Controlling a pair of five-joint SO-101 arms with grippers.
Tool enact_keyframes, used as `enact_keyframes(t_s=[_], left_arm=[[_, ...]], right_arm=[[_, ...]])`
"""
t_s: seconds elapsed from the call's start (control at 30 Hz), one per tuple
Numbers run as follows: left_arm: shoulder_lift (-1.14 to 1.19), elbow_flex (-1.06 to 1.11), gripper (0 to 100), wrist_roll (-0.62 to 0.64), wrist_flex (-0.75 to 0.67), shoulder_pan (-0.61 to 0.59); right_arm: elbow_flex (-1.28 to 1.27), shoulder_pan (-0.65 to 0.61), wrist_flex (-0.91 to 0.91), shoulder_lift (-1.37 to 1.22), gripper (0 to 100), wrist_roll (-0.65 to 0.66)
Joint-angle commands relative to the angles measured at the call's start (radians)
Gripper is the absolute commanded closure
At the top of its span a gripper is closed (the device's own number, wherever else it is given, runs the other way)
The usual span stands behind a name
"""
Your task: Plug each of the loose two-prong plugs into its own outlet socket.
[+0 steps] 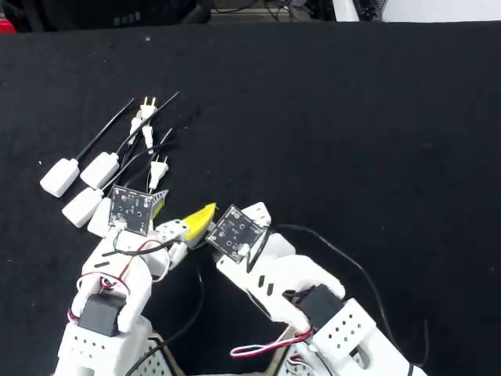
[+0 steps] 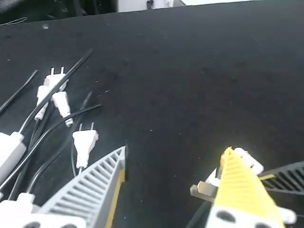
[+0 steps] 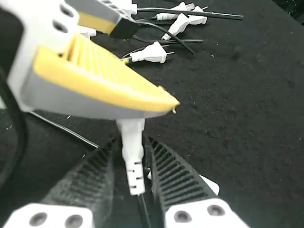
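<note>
Three loose white two-prong plugs lie at the left of the black table: one nearest my arms (image 1: pixel 159 167) (image 2: pixel 84 142) (image 3: pixel 149 54), one in the middle (image 1: pixel 147 137) (image 2: pixel 61 102), one farthest back (image 1: pixel 147 104) (image 2: pixel 52 80). White outlet sockets (image 1: pixel 59 176) (image 1: pixel 98 168) (image 1: pixel 82 205) on black cords lie left of them. My left gripper (image 2: pixel 175 151) (image 1: pixel 184 205) is open wide well above the table, with nothing between its grey and yellow fingers. My right gripper (image 3: pixel 132 142) is shut on another white plug (image 3: pixel 130 137) (image 2: pixel 242 160), right behind the left gripper's yellow finger (image 3: pixel 99 80).
Black cords (image 1: pixel 106 133) cross among the plugs and sockets. The black table (image 1: pixel 352 141) stretches bare to the right and back. Both arms' bases and cables sit at the near edge (image 1: pixel 258 345).
</note>
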State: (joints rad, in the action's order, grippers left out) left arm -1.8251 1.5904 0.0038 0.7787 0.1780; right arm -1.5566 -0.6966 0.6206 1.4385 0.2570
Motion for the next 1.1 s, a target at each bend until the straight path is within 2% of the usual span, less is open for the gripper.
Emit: enact_keyframes(t_s=[0.0, 0.33, 1.07], left_arm=[[0.003, 0.001, 69, -0.014, -0.003, -0.008], [0.003, 0.001, 69, -0.012, -0.003, -0.008], [0.003, -0.038, 69, -0.011, 0.0, -0.018]], right_arm=[[0.07, 0.026, 0.032, 0.088, 98.8, -0.006], [-0.035, 0.026, 0.061, 0.314, 98.8, 0.0], [-0.11, 0.026, 0.146, 0.506, 98.8, 0.003]])
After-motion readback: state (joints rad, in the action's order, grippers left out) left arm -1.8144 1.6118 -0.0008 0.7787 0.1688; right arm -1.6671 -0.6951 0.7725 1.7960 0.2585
